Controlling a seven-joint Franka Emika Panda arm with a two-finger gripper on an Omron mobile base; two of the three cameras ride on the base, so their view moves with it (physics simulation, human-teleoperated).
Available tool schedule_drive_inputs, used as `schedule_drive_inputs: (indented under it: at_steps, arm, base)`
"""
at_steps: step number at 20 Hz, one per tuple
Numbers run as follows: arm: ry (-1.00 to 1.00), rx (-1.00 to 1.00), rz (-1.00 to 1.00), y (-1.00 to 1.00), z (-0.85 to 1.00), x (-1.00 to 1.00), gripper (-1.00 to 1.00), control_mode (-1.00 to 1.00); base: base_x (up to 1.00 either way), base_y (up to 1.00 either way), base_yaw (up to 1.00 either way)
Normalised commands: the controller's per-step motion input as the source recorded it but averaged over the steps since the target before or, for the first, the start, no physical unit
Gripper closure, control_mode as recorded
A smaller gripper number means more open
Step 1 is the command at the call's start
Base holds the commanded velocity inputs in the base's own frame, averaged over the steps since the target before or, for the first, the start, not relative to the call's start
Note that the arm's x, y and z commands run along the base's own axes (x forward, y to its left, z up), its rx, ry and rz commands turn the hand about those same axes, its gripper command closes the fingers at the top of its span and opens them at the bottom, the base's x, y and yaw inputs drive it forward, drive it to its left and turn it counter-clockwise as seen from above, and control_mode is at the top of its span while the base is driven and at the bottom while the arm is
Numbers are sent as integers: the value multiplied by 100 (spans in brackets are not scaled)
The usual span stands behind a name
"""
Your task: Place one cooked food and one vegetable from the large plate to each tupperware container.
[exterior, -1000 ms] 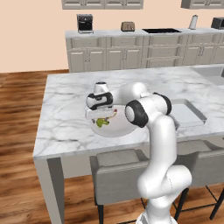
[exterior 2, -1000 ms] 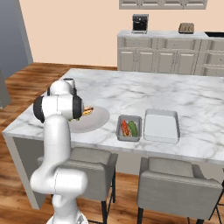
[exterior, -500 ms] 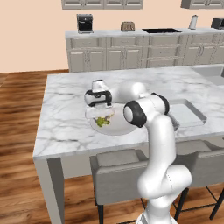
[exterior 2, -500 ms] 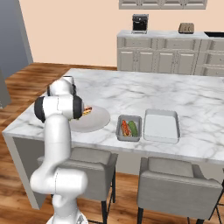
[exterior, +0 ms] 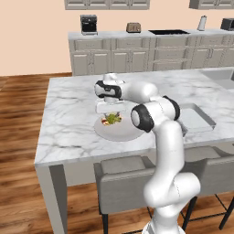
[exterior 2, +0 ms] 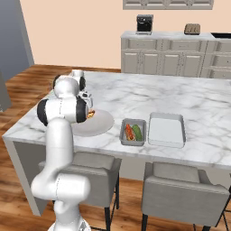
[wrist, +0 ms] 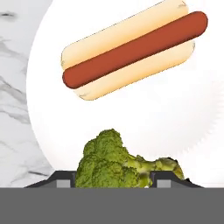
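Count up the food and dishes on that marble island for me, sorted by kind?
Hot dogs: 2, one on the large plate, one in the nearer container
Broccoli: 1
Green vegetable in that container: 1
Large plate: 1
Tupperware containers: 2
Total: 7

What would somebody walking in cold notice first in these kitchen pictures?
Probably the white arm bent down over the large plate near the front edge of the marble island, its gripper closed around a broccoli floret with a hot dog lying just beyond. To the right sit two tupperware containers: one already holds a hot dog and a green vegetable, the other holds nothing.
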Motion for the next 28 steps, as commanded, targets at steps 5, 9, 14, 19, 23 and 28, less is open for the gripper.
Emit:
schedule_drive_inputs:
  at_steps: [5, 9, 14, 19, 23, 28]
  arm:
    - [-43, 19, 5, -88, 0, -89, 100, -100]
    - [-49, 9, 13, -100, 18, -50, 100, -100]
    - [-4, -12, 11, -82, 65, 0, 100, -100]
    - [0, -7, 3, -92, 58, 0, 100, -100]
    - [1, 0, 0, -100, 21, 16, 100, -100]
    - [0, 0, 0, -100, 0, 2, 100, -100]
  base:
    - [0, 0, 0]
    - [0, 0, 0]
    - [0, 0, 0]
    - [0, 0, 0]
    - [0, 0, 0]
    - [0, 0, 0]
